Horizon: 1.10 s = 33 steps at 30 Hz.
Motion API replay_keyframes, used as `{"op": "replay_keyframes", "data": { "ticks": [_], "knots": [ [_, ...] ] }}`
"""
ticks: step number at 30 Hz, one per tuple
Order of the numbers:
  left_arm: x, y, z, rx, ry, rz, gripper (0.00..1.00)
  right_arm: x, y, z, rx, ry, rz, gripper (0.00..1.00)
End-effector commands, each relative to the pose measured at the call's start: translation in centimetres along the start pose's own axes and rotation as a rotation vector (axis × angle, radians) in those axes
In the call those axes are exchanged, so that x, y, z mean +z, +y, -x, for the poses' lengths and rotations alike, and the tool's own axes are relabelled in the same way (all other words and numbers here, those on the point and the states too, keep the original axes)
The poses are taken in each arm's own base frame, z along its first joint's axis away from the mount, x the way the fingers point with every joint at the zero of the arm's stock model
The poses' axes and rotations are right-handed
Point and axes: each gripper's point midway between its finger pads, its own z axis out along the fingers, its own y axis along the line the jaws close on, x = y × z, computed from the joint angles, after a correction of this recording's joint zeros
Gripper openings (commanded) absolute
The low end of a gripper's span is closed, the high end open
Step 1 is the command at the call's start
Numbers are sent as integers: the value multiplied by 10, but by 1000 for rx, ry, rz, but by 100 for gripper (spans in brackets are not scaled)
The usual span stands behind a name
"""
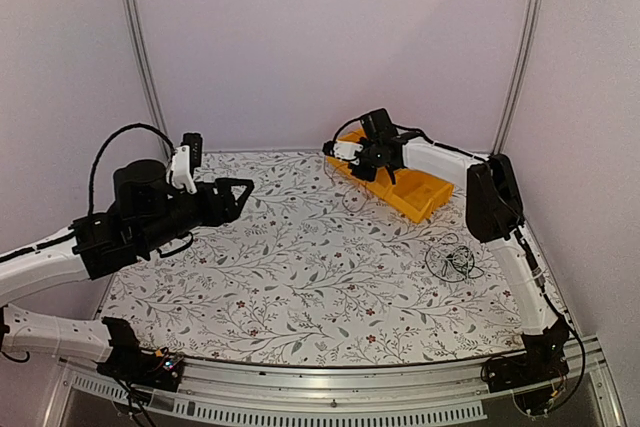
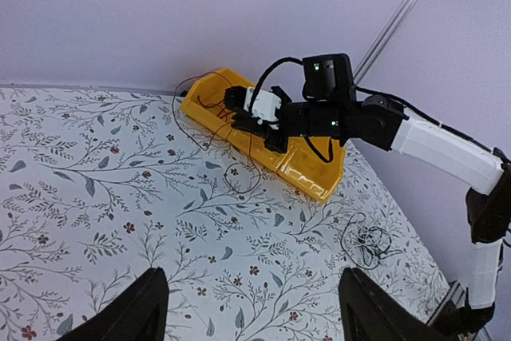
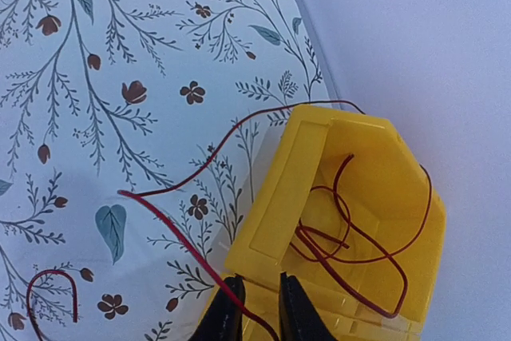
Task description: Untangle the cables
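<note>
Cable [image 3: 160,227], red, slanting diagonally from yellow tray [image 3: 279,189]

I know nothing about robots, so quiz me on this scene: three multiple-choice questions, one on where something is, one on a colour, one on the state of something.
1. Where on the flowered table does the yellow plastic bin stand?
A) at the near edge
B) at the far right
C) at the far left

2. What colour is the thin wire that lies partly in that bin?
A) white
B) blue
C) red

3. How does the left gripper stand?
A) open, holding nothing
B) shut on a wire
C) shut on the bin

Answers:
1 B, the top view shows the bin near the back right of the table.
2 C, the right wrist view shows red loops inside the bin and trailing over its rim.
3 A, its two fingers stand wide apart with only tablecloth between them.
</note>
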Motion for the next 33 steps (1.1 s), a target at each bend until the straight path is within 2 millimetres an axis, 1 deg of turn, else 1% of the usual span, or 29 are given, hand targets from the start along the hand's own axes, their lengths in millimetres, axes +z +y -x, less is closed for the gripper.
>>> {"op": "replay_keyframes", "data": {
  "ticks": [1, 5, 6, 7, 9, 12, 14, 16, 18, 20, 23, 24, 27, 33],
  "knots": [
    [-2, 11, -9, 6, 18, 45, 76, -14, -31, 39, 16, -125, -89, 1],
    [3, 11, -11, 22, 26, 43, 77, -54, -78, 75, 52, -234, -222, 0],
    [4, 11, -12, 25, 30, 40, 77, -68, -92, 85, 57, -264, -260, 0],
    [6, 11, -12, 27, 32, 39, 77, -78, -104, 92, 70, -288, -293, 0],
    [11, 9, -14, 32, 40, 29, 77, -106, -133, 105, 96, -346, -375, 0],
    [18, 6, -17, 41, 55, 21, 77, -143, -172, 118, 138, -419, -488, 0],
    [22, 4, -18, 50, 65, 16, 77, -164, -195, 120, 164, -460, -553, 0],
    [24, 2, -18, 57, 72, 13, 77, -184, -213, 122, 182, -496, -605, 0],
    [25, 2, -18, 59, 74, 12, 77, -199, -226, 122, 196, -522, -641, 0],
    [25, 2, -18, 57, 72, 13, 77, -205, -231, 120, 202, -525, -655, 0],
    [24, 3, -18, 51, 69, 17, 77, -204, -235, 112, 206, -510, -655, 0],
    [24, 4, -17, 48, 67, 18, 76, -202, -239, 102, 228, -480, -669, 0],
    [22, 4, -16, 42, 63, 19, 76, -194, -242, 84, 260, -443, -659, 0],
    [21, 5, -17, 28, 59, 22, 76, -185, -247, 55, 315, -401, -638, 0]
  ]
}}
